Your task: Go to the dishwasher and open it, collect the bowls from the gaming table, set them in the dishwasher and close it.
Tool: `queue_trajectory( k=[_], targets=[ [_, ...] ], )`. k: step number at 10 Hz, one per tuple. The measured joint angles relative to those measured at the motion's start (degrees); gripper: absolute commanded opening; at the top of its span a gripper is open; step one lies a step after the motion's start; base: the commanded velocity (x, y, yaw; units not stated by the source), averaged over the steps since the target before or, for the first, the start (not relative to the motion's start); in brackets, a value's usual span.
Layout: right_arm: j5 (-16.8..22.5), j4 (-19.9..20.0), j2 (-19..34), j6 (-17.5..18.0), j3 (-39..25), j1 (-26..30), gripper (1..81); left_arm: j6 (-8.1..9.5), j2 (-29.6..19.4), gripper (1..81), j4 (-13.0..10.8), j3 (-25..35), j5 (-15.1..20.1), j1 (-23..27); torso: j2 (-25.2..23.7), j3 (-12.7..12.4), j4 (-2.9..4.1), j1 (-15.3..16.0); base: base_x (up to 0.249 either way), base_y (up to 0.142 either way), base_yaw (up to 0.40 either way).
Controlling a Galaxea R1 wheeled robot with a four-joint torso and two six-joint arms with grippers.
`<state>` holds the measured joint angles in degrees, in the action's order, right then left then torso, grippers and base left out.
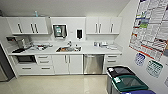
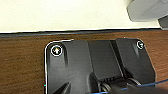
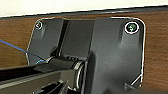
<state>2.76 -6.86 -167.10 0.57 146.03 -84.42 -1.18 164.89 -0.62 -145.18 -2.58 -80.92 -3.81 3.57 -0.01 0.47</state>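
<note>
The dishwasher is a brushed steel front with a bar handle along its top, set under the white counter to the right of the sink. Its door is shut. It stands straight ahead of me across a stretch of pale glossy floor. The bowls and the gaming table are out of view. In both wrist views a brown wood-grain surface lies beyond my dark plates, with the pale floor behind it.
White cabinets with black handles run along the counter, with a black-fronted microwave low at the left. Lidded waste bins stand at the right by a wall of posters. A dark appliance edge is at the far left.
</note>
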Motion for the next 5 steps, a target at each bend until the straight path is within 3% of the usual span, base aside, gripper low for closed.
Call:
queue_trajectory(
  k=[5],
  targets=[
    [0.0, 0.0, -0.2, 0.0, 0.3, 0.0, 81.1, 0.00, 0.0, 81.1, 0.0, 0.0, 0.0, 0.0, 0.0, 0.0, 0.00, 0.0, 0.102, 0.000, 0.000]
  ],
)
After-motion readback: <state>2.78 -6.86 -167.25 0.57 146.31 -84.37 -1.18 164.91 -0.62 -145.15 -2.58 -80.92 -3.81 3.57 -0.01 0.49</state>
